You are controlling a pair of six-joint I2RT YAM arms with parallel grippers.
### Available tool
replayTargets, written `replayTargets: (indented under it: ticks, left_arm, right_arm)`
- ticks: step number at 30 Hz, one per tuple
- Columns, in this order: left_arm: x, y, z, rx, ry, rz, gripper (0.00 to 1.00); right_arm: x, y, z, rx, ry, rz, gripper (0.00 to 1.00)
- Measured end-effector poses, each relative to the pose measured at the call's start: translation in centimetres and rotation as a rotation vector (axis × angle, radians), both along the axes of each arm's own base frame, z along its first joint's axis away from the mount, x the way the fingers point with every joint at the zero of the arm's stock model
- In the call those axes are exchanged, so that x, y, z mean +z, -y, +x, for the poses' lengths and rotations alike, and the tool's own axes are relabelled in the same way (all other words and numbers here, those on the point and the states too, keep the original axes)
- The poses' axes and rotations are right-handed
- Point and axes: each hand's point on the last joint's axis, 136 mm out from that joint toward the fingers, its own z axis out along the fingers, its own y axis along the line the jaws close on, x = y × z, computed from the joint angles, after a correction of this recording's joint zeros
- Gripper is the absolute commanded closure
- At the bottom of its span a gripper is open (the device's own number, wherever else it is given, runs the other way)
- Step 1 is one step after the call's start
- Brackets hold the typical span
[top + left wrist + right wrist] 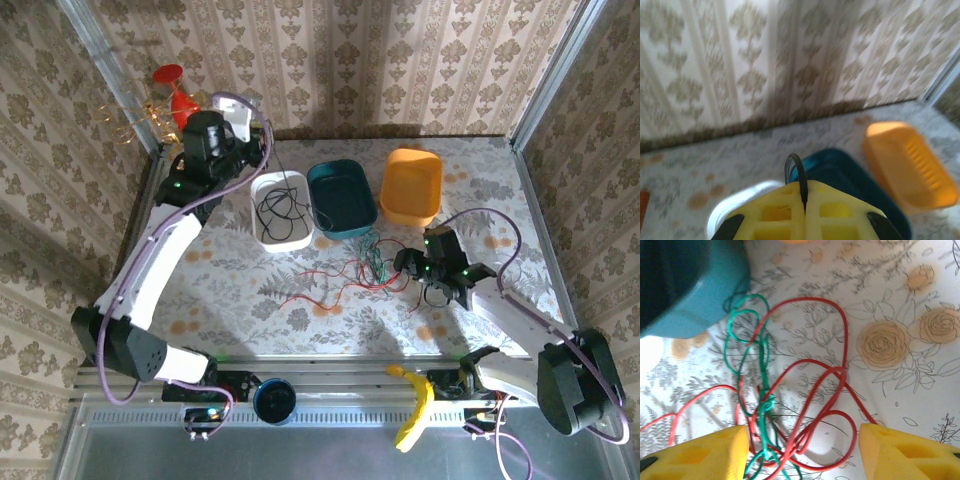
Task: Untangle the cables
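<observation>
My right gripper (802, 445) hangs wide over the red cable (842, 330) and green cable (762, 365) knot, at five o'clock from the teal bin (685, 290), ready to pinch. The left gripper (803, 192), shut, seems to pinch the black cable (790, 162) above the white bin (737, 200), keeping it apart.

1. Three rectangular plastic tubs stand in a row at the far side of the floral-patterned table (230, 290): a white tub (256, 212), a teal tub (342, 196) and an orange tub (412, 185), left to right.
2. A thin black wire (283, 207) lies looped inside the white tub.
3. A thin red wire (335, 275) and a thin green wire (374, 257) lie tangled on the table just in front of the teal tub.
4. The right gripper (403, 263) sits at the tangle's right edge.
5. The left arm (160, 240) reaches to the far-left corner.
</observation>
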Motion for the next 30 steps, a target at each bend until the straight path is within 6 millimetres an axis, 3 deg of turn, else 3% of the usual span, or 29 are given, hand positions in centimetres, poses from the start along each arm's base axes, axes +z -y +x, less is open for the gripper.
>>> replayTargets:
  ticks: [2, 4, 6, 8, 13, 19, 23, 27, 30]
  left_arm:
    - [-3.6, -0.7, 0.7, 0.026, -0.065, 0.014, 1.00]
    - [-5.9, -1.2, 1.1, 0.044, -0.106, 0.014, 1.00]
    - [-7.1, -1.3, 1.3, 0.056, -0.128, 0.002, 1.00]
    - [-7.0, -1.2, 1.4, 0.059, -0.125, -0.022, 1.00]
    - [-3.0, 0.1, 1.5, 0.000, -0.043, -0.113, 1.00]
    - [7.2, 2.6, 0.2, -0.144, 0.149, -0.272, 1.00]
    - [11.9, 2.8, -1.0, -0.195, 0.258, -0.323, 1.00]
    - [12.8, 2.6, -1.4, -0.198, 0.281, -0.328, 1.00]
    - [11.5, 1.9, -1.0, -0.171, 0.260, -0.314, 1.00]
  right_arm:
    - [0.9, 0.0, -0.1, 0.006, 0.029, 0.004, 0.38]
    - [1.6, 0.1, -0.2, 0.006, 0.049, 0.010, 0.38]
    - [2.0, 0.1, -0.4, 0.007, 0.058, 0.012, 0.38]
    - [2.0, 0.2, -0.5, 0.008, 0.057, 0.011, 0.38]
    - [1.8, 0.3, -0.6, 0.006, 0.047, 0.005, 0.38]
    - [1.6, 0.3, -0.6, 0.005, 0.041, 0.003, 0.39]
    - [1.6, 0.3, -0.6, 0.006, 0.041, 0.003, 0.39]
    - [1.7, 0.3, -0.6, 0.006, 0.046, 0.005, 0.39]
    - [1.8, 0.2, -0.6, 0.008, 0.049, 0.008, 0.39]
